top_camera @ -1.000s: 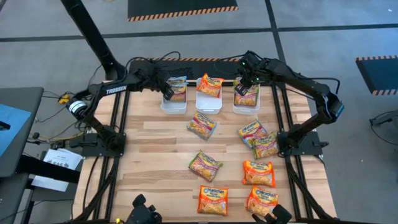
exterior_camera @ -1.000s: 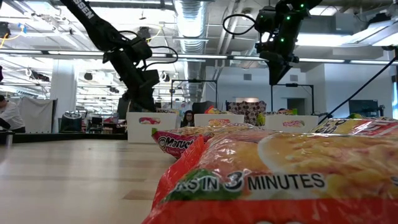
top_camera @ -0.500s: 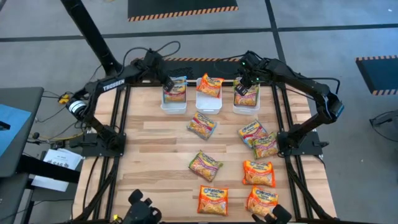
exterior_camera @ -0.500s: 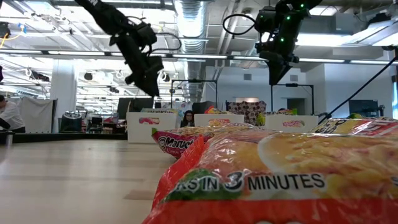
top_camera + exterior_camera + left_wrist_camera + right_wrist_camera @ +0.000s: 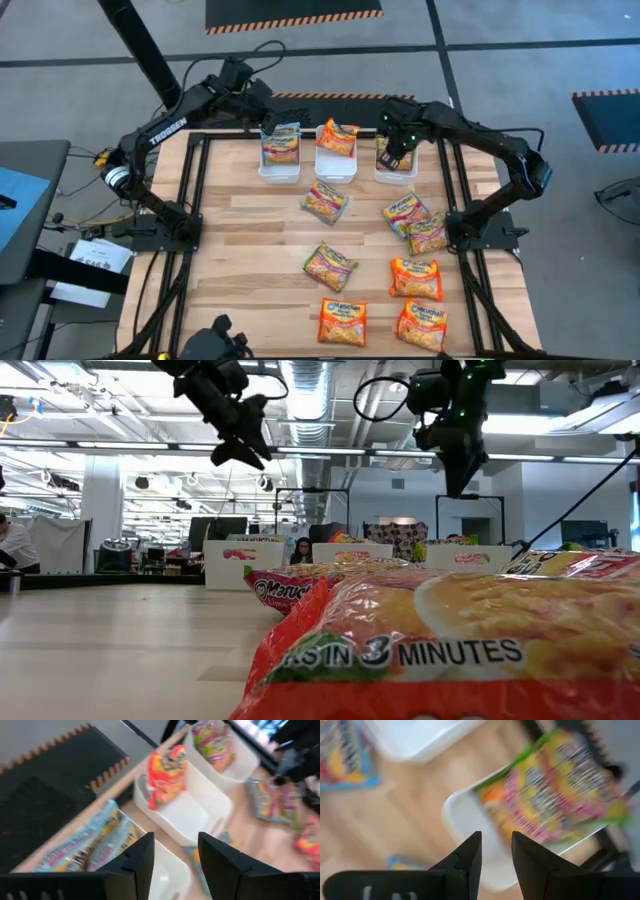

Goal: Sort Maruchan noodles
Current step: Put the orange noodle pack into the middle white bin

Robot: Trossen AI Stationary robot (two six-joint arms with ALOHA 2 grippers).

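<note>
Three white trays stand in a row at the table's far edge. The left tray [image 5: 279, 168] holds two pale yellow-blue packets [image 5: 282, 143], the middle tray [image 5: 334, 168] an orange-red packet [image 5: 338, 138], and the right tray [image 5: 396, 175] two green-yellow packets [image 5: 396, 158]. Each packet leans on its tray's wall. Several more packets lie flat on the wood, such as an orange one [image 5: 342, 322] near the front. My left gripper [image 5: 267, 120] [image 5: 175, 845] hangs open and empty, high above the left tray's far side. My right gripper [image 5: 394, 148] [image 5: 496, 840] hovers open and empty over the right tray.
Loose packets are scattered across the table's middle and right: one [image 5: 325, 202] just in front of the middle tray, two [image 5: 405, 213] [image 5: 427, 233] toward the right edge, others [image 5: 330, 266] [image 5: 415, 278] nearer. The left half of the wooden top [image 5: 240, 260] shows bare boards.
My left gripper has risen from the left tray and drawn back toward the table's far left, well above the trays; the pale yellow-blue packets have stayed in that tray. My right gripper has shifted slightly toward the table's right and near side above the right tray.
</note>
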